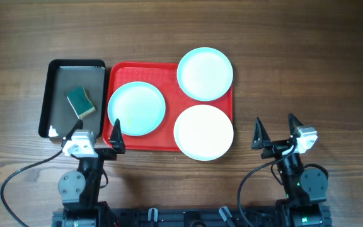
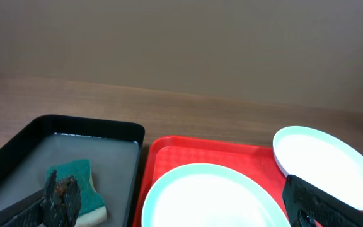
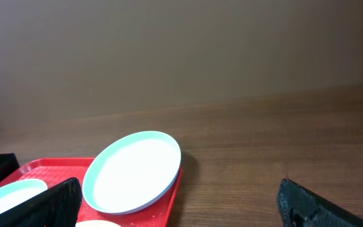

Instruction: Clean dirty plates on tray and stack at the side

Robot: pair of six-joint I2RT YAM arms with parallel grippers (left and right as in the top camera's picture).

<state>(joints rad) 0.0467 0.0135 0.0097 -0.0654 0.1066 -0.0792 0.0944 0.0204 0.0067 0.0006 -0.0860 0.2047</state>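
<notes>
Overhead, the red tray [image 1: 162,74] is lying across the middle of the wooden table [image 1: 320,57], with the black tray [image 1: 65,79] sitting just beside its left rim; a green sponge [image 1: 80,101] is resting inside the black one. Three plates are sitting on the red tray: the left plate [image 1: 137,108] is lying wholly within the rim; the far plate [image 1: 205,73] is overhanging the far right corner; the near plate [image 1: 203,132] is jutting past the near rim. Bare wood is stretching wide to the right of the red tray and beyond its far edge; the strip in front of it is running narrower, with both arms standing there. The left gripper [image 1: 95,131] is hovering at the near edge where the two trays are meeting, its jaws spread wide and gripping nothing; the right gripper [image 1: 276,129] is hanging over bare wood to the right of the near plate, not touching it, its jaws likewise gaping and empty.
</notes>
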